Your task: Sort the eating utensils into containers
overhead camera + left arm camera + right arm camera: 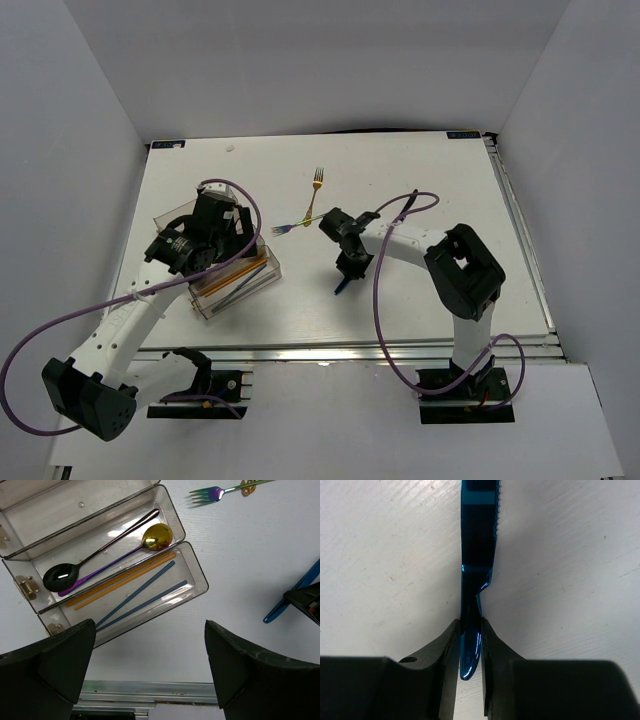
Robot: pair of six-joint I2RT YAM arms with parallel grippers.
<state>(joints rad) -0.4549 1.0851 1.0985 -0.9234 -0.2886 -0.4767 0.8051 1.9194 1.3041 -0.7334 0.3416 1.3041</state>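
Observation:
The clear organiser tray point(198, 576) holds a black spoon point(60, 577), a gold spoon with a purple handle point(157, 535), two orange sticks point(120, 580) and two blue sticks point(141, 597). My left gripper point(150, 670) is open and empty, hovering over the tray's near end point(228, 252). My right gripper point(470, 635) is shut on the handle of a blue knife point(478, 555), low over the table at mid-right point(347, 268). An iridescent fork point(288, 229) and a gold fork point(318, 180) lie on the table beyond it.
The tray point(175, 213) stands on the left of the white table. The metal front edge of the table point(150, 687) runs on the near side of the tray. The gold fork's handle crosses the iridescent fork's handle. White walls surround the table.

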